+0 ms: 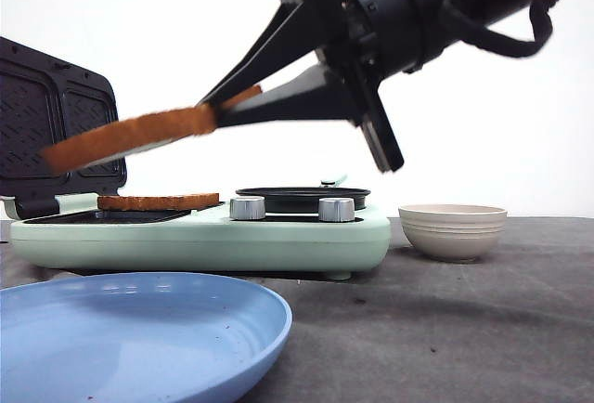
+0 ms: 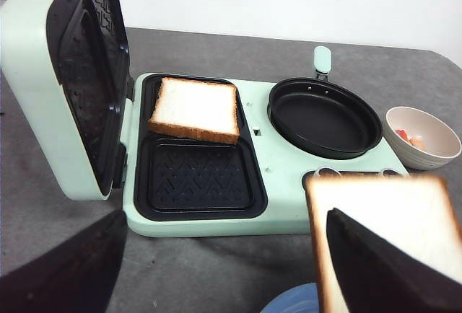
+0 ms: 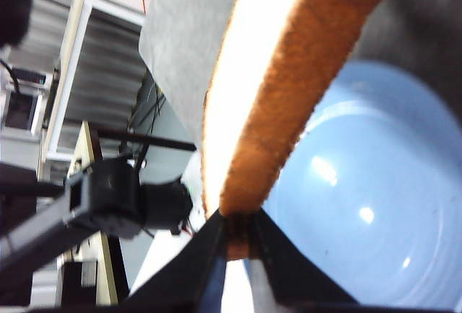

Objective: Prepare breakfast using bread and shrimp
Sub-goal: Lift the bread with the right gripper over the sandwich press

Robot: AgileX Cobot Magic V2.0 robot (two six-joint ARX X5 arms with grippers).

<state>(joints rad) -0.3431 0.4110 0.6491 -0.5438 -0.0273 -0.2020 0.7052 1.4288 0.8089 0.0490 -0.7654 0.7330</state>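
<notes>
bread slice (image 1: 130, 136) near-flat, pinched by right gripper (image 1: 215, 106)

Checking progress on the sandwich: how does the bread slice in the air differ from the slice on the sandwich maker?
The held slice is clamped at one edge by the right gripper, in the air and tilted; the resting slice lies flat and untouched. The held slice hangs in front of the open lid; the resting slice sits on one plate of the sandwich maker. Both are square, white-faced, brown-crusted.

No legible text or markings.
</notes>
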